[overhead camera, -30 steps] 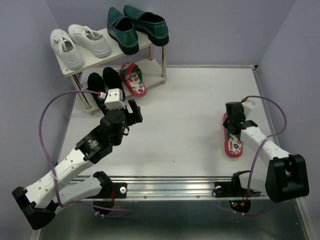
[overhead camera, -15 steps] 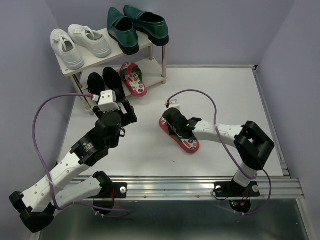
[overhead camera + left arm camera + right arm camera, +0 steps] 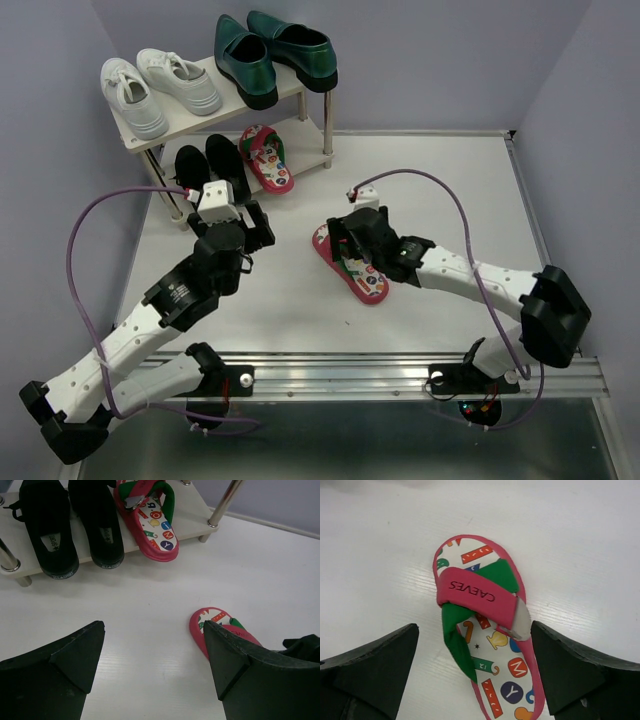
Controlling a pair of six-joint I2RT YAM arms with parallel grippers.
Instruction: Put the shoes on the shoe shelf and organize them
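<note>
One flip-flop [image 3: 368, 285] is seen lying flat near the middle of the tabletop, between the wide-spread fingers of the right hand [image 3: 474, 627], which is released and grasps nothing. The left hand [image 3: 153, 627] is also held open, near the shelf [image 3: 285, 97] at the far left corner, where loafers [image 3: 275, 50], black shoes [image 3: 205, 165] and the second flip-flop [image 3: 267, 158] are placed.

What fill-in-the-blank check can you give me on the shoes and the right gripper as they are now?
1. The dark-green loafers stand on the ___ tier of the shoe shelf.
2. The shelved red flip-flop lies on the ___ tier, beside the black strap shoes.
3. The other red flip-flop lies on the ___.
4. The right gripper above it has its jaws ___.
Missing words: top; lower; table; open.
</note>
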